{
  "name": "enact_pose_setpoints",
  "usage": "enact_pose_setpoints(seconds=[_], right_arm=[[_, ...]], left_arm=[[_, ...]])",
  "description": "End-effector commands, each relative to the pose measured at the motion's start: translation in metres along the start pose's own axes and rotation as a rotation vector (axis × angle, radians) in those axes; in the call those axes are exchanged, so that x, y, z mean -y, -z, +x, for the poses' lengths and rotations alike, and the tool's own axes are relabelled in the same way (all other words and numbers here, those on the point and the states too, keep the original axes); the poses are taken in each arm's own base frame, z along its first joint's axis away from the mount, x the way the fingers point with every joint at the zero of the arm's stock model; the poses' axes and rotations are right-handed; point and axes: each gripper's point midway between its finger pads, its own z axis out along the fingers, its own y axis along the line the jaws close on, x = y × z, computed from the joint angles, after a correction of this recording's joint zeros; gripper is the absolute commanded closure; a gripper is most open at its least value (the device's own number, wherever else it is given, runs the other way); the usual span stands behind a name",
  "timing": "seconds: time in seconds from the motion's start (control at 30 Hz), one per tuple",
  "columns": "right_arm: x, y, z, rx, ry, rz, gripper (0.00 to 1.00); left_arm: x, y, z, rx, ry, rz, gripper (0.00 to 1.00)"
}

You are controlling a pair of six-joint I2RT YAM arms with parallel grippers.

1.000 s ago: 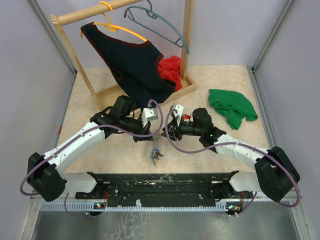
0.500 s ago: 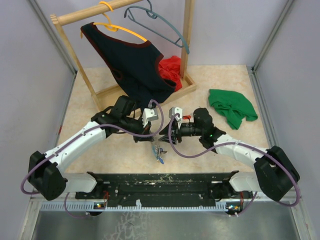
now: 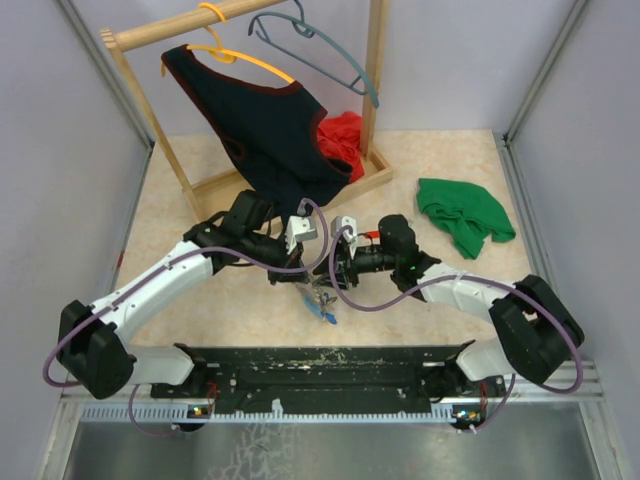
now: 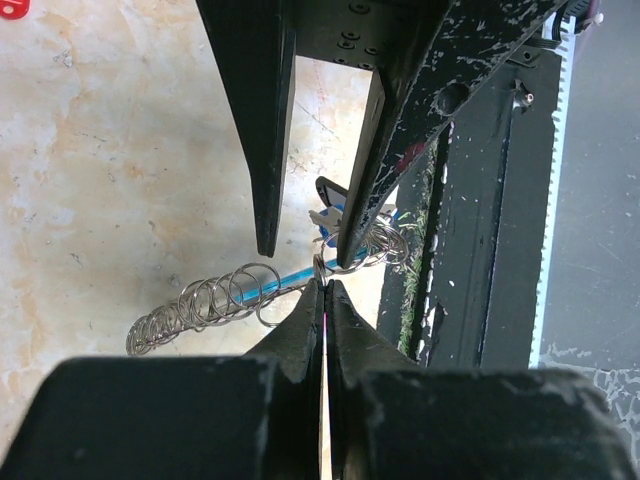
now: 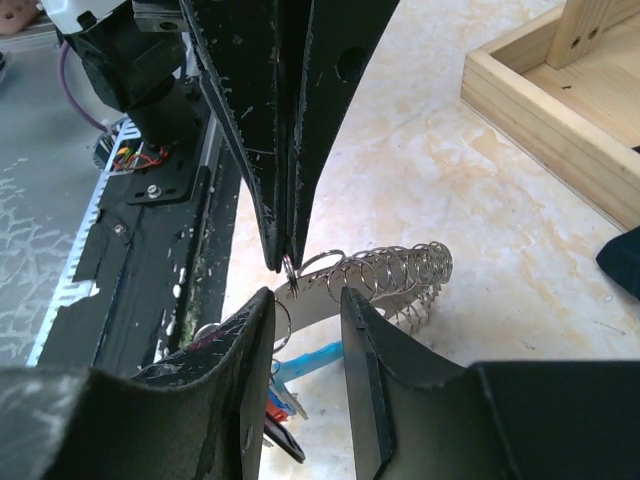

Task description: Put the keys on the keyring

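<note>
The pale, marbled worktop (image 3: 450,165) takes up most of what I can see, with a wooden clothes rack (image 3: 375,70) standing at the far side. A dark vest (image 3: 260,120) hangs from it on a yellow hanger (image 3: 245,58), and a grey hanger (image 3: 325,55) hangs bare next to that. A red cloth (image 3: 342,138) lies bunched on the rack's base, and a green cloth (image 3: 465,215) is crumpled over to the right, well apart from the arms.

The left arm (image 3: 160,285) and right arm (image 3: 470,290) both reach in and meet near the middle of the worktop, just ahead of their black mounting rail (image 3: 330,365).

The left fingers (image 4: 305,325) are pressed together, and their tips pinch a small wire loop of the keyring (image 5: 390,270). The right fingers (image 5: 235,360) stand apart, one on each side of that pinched spot. I cannot make out anything clamped between them.

The keyring's silvery coil trails sideways just above the worktop, with a light-blue strip running along it. The keys (image 3: 322,305) hang in a small cluster below the fingertips, near the rail, and one of them has a blue head (image 5: 310,357).
</note>
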Motion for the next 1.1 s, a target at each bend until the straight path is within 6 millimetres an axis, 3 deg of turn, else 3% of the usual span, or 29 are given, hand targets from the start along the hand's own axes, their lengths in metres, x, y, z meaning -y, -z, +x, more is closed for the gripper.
enact_pose_setpoints(seconds=[0.0, 0.13, 0.3, 0.4, 0.57, 0.67, 0.9, 1.07], right_arm=[[-0.003, -0.008, -0.037, 0.079, 0.098, -0.057, 0.68], [-0.004, -0.009, -0.035, 0.077, 0.094, -0.061, 0.76], [-0.006, -0.009, -0.039, 0.095, 0.092, -0.067, 1.0], [-0.008, -0.008, -0.041, 0.11, 0.079, -0.07, 1.0], [-0.012, -0.004, -0.046, 0.161, 0.041, -0.04, 1.0], [-0.014, 0.0, -0.046, 0.201, 0.011, -0.012, 1.0], [-0.01, 0.005, -0.048, 0.304, -0.027, 0.073, 1.0], [-0.012, 0.003, -0.049, 0.35, -0.048, 0.099, 1.0]], left_arm=[[0.006, 0.001, -0.018, 0.044, -0.05, 0.039, 1.0], [0.007, 0.0, -0.019, 0.048, -0.05, 0.048, 1.0], [0.008, -0.001, -0.019, 0.046, -0.047, 0.046, 1.0], [0.005, 0.0, -0.018, 0.05, -0.043, 0.024, 0.99], [-0.004, 0.005, -0.026, 0.129, -0.002, -0.08, 0.8], [-0.01, 0.006, -0.025, 0.221, 0.051, -0.161, 0.74], [-0.004, 0.026, -0.04, 0.623, 0.144, -0.236, 0.67], [0.003, 0.032, -0.039, 0.77, 0.187, -0.207, 0.66]])
